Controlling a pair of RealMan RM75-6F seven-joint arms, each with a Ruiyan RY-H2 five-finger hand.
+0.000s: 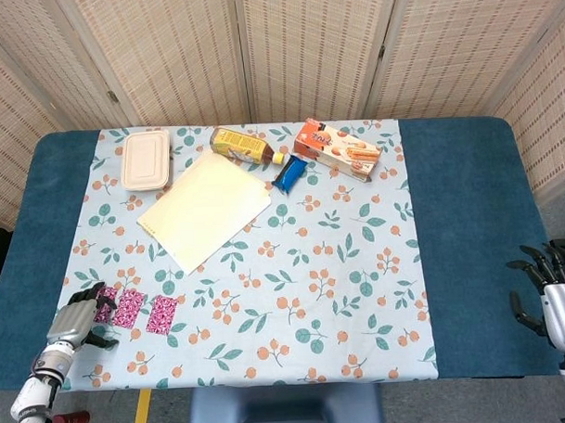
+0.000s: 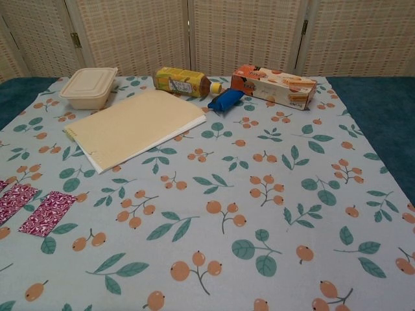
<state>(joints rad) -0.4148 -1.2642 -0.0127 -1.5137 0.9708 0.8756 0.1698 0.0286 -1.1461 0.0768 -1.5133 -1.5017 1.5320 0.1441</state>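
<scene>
- While your left hand [image 1: 75, 319] sits at the near left corner of the table, its fingers curl down over the outermost of three pink packets [image 1: 102, 306]; whether it actually grips that packet cannot be told from the head view.
- You have the second pink packet [image 1: 128, 309] just beside that hand and the third [image 1: 163, 314] a little further right, all flat on the flowered cloth [image 1: 312, 266].
- Your right hand [image 1: 555, 299] hangs off the near right edge of the table, fingers spread apart and holding nothing, well away from every object.
- You can see a cream notebook [image 1: 204, 209] lying flat toward the far left, at an angle.
- Behind it you have a beige lidded box [image 1: 147, 160], a yellow bottle [image 1: 243, 146] on its side, a blue wrapper [image 1: 291, 174] and an orange biscuit carton [image 1: 337, 147], set in a loose row along the far edge.
- Neither of your hands shows in the chest view.
</scene>
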